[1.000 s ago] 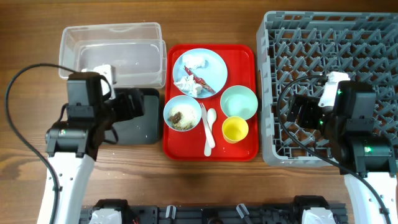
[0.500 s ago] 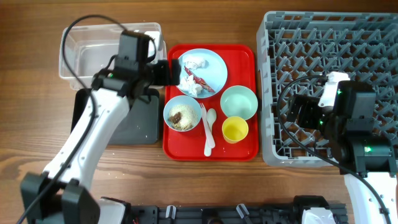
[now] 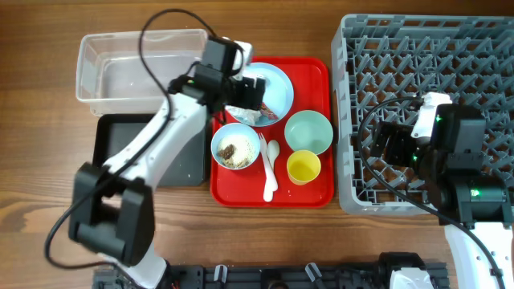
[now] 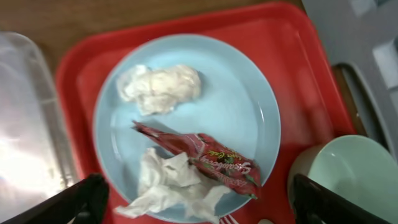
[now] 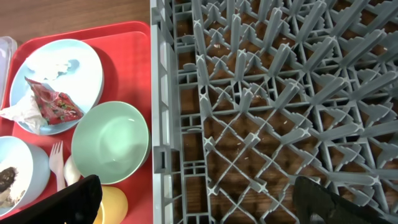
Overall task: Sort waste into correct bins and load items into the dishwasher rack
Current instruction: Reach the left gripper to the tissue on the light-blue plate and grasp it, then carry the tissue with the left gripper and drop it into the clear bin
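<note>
**Item:** wrapper (image 4: 205,155), red-and-white, crinkled.
**Loc.:** on pale blue plate (image 4: 249,106), itself on red tray (image 4: 298,37). Wrapper touched a crumpled tissue (image 4: 165,186); 2nd tissue (image 4: 161,87) lay apart, nearer the far rim.
**Left claw** (image 4: 196,190): hung right above the plate, jaws wide, nothing held. Wrapper lay just ahead of the tips, its long axis slanted across the jaw line.
**Right claw** (image 5: 196,186): open over rack (image 5: 280,93), well apart from the plate.
**Nearer arm:** left.

Your left gripper (image 4: 202,200) hangs over the plate (image 4: 245,118), jaws spread wide.
On it you see two tissue wads (image 4: 160,89) and a red wrapper (image 4: 208,157) lying across the lower wad; a green bowl (image 4: 354,180) sits just beside, on the red tray (image 4: 298,56).
</note>
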Controlling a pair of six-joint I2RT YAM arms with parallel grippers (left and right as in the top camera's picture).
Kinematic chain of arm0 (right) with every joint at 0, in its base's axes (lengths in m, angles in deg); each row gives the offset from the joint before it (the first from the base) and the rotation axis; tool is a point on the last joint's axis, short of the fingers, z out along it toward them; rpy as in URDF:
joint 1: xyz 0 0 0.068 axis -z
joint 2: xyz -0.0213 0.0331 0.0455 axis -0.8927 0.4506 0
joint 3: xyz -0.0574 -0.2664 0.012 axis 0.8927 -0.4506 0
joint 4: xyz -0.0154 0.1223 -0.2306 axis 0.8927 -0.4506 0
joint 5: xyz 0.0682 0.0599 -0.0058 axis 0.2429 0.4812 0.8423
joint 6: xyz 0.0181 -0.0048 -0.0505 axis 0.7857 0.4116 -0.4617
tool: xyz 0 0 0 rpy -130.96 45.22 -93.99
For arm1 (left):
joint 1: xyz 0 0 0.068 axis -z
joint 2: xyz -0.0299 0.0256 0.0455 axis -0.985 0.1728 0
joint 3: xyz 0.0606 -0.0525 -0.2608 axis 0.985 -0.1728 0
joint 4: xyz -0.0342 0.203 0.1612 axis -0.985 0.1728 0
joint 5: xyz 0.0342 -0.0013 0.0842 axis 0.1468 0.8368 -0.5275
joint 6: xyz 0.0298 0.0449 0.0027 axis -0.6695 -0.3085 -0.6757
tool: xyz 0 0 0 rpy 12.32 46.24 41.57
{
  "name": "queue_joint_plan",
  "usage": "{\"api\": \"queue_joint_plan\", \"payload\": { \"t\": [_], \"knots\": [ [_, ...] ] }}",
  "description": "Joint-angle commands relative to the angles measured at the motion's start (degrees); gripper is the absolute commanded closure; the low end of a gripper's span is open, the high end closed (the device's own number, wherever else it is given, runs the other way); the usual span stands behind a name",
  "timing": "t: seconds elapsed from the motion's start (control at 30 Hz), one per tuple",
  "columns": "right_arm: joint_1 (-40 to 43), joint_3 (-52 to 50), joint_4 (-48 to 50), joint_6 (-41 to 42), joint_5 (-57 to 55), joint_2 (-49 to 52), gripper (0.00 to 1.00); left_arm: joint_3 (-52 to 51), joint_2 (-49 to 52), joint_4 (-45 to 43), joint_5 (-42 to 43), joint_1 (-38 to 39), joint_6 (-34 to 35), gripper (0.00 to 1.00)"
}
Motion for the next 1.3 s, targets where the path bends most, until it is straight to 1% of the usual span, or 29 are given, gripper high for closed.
{"api": "queue_joint_plan", "payload": {
  "t": [0.0,0.3,0.37,0.43,0.5,0.53,0.57,0.63,0.77,0.9,1.03,1.17,1.27],
  "knots": [
    [-0.22,1.38,-0.02,-0.81,0.48,0.09,0.0,1.05,5.75,-0.44,0.46,1.16,-1.07,0.11],
    [-0.22,1.38,-0.02,-0.79,0.48,0.09,0.0,1.05,11.67,0.92,0.44,1.44,-1.11,0.34],
    [-0.22,1.38,-0.02,-0.83,0.48,0.09,0.0,1.05,11.74,0.72,0.46,1.49,-1.09,0.5],
    [-0.22,1.38,-0.02,-0.83,0.46,0.09,0.0,1.05,11.74,0.87,0.46,1.49,-1.09,0.58],
    [-0.22,1.38,0.0,-0.83,0.42,0.09,0.0,1.05,11.74,1.4,0.46,1.49,-1.09,0.71],
    [-0.22,1.38,-0.02,-0.81,0.26,0.09,0.0,1.05,11.72,1.55,0.46,1.46,-1.09,0.81],
    [-0.22,1.38,-0.02,-0.81,0.26,0.09,0.0,1.07,11.69,1.53,0.46,1.46,-1.07,0.88],
    [-0.22,1.38,-0.02,-0.81,0.26,0.09,0.0,1.42,11.08,1.6,0.46,1.46,-1.07,0.95],
    [-0.22,1.38,-0.02,-0.83,0.26,0.09,0.0,5.01,7.21,3.91,0.39,1.25,-1.09,0.96],
    [-0.22,1.38,-0.02,-0.85,0.24,0.09,0.0,8.83,0.59,3.85,-2.86,-0.81,-1.07,0.96],
    [-0.22,1.38,-0.02,-0.81,0.24,0.09,0.0,9.03,-2.21,3.72,-8.39,-6.08,-1.07,0.96],
    [-0.22,1.38,-0.02,-0.83,0.24,0.09,0.0,9.01,-1.95,3.69,-8.37,-13.77,-0.87,0.95],
    [-0.22,1.38,-0.02,-0.83,0.26,0.09,0.0,9.01,-1.29,4.17,-8.28,-17.11,-0.61,0.93]
  ]
}}
